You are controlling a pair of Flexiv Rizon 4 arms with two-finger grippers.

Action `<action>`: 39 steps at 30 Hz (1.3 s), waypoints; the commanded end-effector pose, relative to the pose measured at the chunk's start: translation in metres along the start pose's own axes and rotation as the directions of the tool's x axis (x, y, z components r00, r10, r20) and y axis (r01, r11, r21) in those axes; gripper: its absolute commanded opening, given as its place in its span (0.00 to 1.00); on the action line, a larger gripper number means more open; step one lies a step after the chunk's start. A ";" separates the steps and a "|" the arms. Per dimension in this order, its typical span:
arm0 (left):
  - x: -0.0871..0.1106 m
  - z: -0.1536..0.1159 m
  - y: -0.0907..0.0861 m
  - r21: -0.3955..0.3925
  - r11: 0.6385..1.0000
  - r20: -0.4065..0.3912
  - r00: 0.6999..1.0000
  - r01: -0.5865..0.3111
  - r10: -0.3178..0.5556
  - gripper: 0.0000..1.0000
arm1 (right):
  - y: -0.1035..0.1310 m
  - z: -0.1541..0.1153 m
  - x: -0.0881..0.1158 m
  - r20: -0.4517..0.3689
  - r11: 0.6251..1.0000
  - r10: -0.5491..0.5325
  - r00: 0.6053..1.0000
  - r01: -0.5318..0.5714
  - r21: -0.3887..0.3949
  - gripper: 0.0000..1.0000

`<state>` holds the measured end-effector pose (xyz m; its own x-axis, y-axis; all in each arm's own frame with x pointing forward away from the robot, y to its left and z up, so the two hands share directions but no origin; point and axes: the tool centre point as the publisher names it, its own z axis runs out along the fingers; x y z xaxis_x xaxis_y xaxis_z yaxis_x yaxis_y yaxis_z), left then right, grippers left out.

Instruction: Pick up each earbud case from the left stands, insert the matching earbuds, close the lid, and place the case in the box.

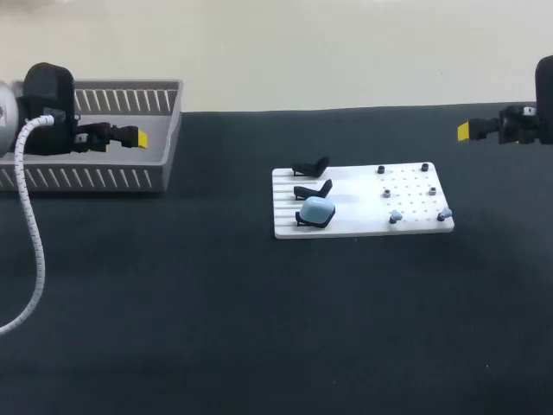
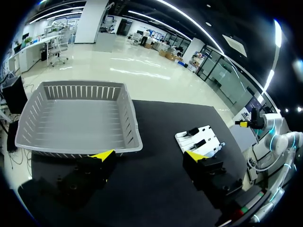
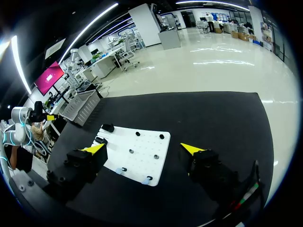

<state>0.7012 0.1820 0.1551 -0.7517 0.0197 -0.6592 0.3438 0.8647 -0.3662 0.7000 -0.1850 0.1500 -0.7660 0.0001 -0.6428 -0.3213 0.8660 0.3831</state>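
Case, pale blue: seated on the nearest stand at the white board's left end. Your left gripper, fingers spread, hangs over the box, well apart; your right gripper, likewise spread, looks slightly nearer.

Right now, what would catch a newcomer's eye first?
The light blue earbud case on the nearest black stand of the white board, mid-table. Then the grey basket at far left, the left gripper open close by; the right gripper hangs open at far right.
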 end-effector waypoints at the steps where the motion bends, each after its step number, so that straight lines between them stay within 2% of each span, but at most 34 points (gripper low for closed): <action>1: -0.001 -0.005 -0.003 0.111 0.993 0.038 0.999 -0.036 0.032 1.00 | 0.000 0.000 0.000 0.000 1.000 0.000 1.000 0.000 0.000 1.00; 4: -0.002 -0.008 -0.007 0.189 0.976 0.056 0.994 -0.107 0.098 1.00 | 0.000 0.000 0.000 0.000 1.000 0.000 1.000 0.000 0.000 1.00; 8: -0.005 -0.012 -0.013 0.307 0.931 0.076 0.980 -0.196 0.182 1.00 | 0.000 0.000 0.000 0.000 1.000 0.000 1.000 0.000 0.000 1.00; 14: -0.012 -0.015 -0.018 0.383 0.881 0.082 0.960 -0.277 0.266 1.00 | 0.000 0.000 0.000 0.000 1.000 0.000 1.000 0.000 0.000 1.00; 17: -0.011 -0.015 -0.021 0.427 0.843 0.073 0.941 -0.328 0.330 1.00 | 0.000 0.000 0.000 0.000 1.000 0.000 1.000 0.000 0.000 1.00; 22: -0.008 -0.013 -0.027 0.497 0.764 0.051 0.893 -0.411 0.447 1.00 | 0.000 0.000 0.000 0.000 1.000 0.000 1.000 0.000 0.000 1.00; 27: -0.001 0.001 -0.025 0.514 0.718 0.034 0.848 -0.469 0.529 1.00 | 0.000 0.000 0.000 0.000 1.000 0.000 1.000 0.000 0.000 1.00; 29: 0.003 0.009 -0.025 0.523 0.687 0.028 0.815 -0.505 0.578 1.00 | 0.000 0.000 0.000 0.000 1.000 0.000 1.000 0.000 0.000 1.00; 32: 0.005 0.016 -0.028 0.554 0.619 0.050 0.764 -0.557 0.643 1.00 | 0.000 0.000 0.000 0.000 1.000 0.000 1.000 0.000 0.000 1.00; 37: 0.002 0.028 -0.039 0.596 0.543 0.078 0.716 -0.592 0.694 1.00 | 0.000 0.000 0.000 0.000 1.000 0.000 1.000 0.000 0.000 1.00; 39: 0.003 0.031 -0.045 0.621 0.518 0.080 0.705 -0.588 0.705 1.00 | 0.000 0.000 0.000 0.000 1.000 0.000 1.000 0.000 0.000 1.00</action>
<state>0.6896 0.1357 0.1517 -0.2455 0.5715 -0.7830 0.9616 0.2459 -0.1220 0.7000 -0.1850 0.1500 -0.7660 0.0002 -0.6428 -0.3213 0.8660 0.3831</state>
